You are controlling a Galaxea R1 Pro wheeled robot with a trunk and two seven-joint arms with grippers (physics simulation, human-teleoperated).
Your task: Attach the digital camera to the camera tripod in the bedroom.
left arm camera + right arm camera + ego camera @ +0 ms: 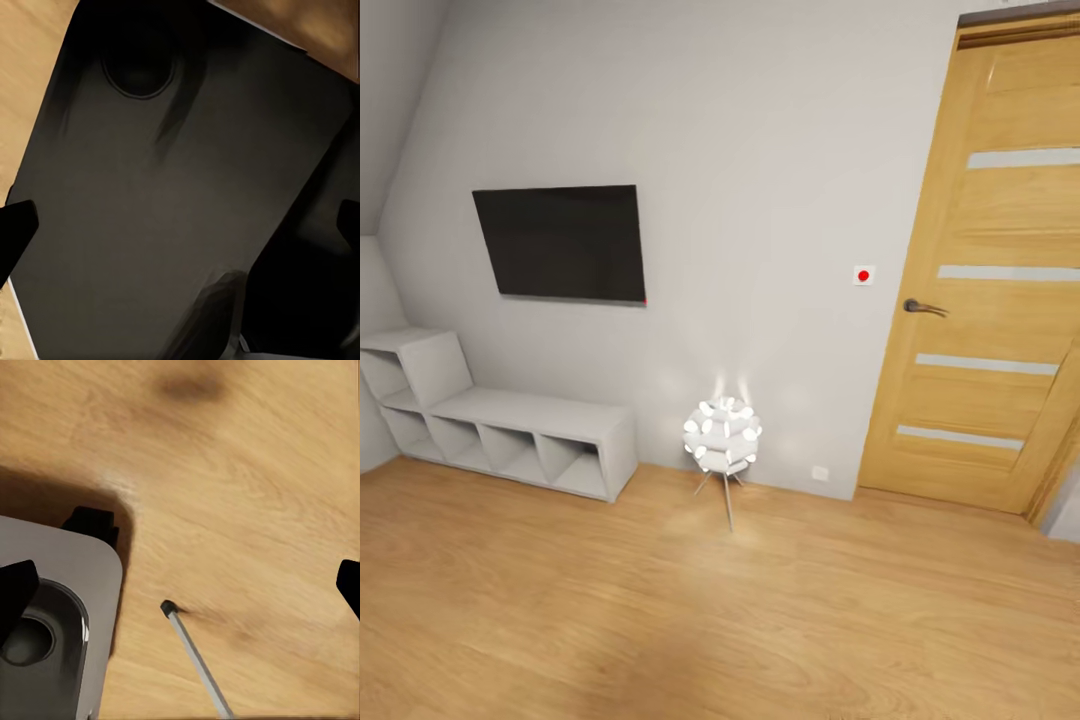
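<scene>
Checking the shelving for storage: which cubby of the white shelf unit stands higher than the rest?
The cubby at the far left end of the white shelf unit, by the room's corner: it stacks above the low row, below the wall TV.

Pale grey wall, black TV, honey-wood door – 4 seemingly frosted stripes.

Head camera faces a far wall; both wrist cameras look down, close to the floor.
</scene>
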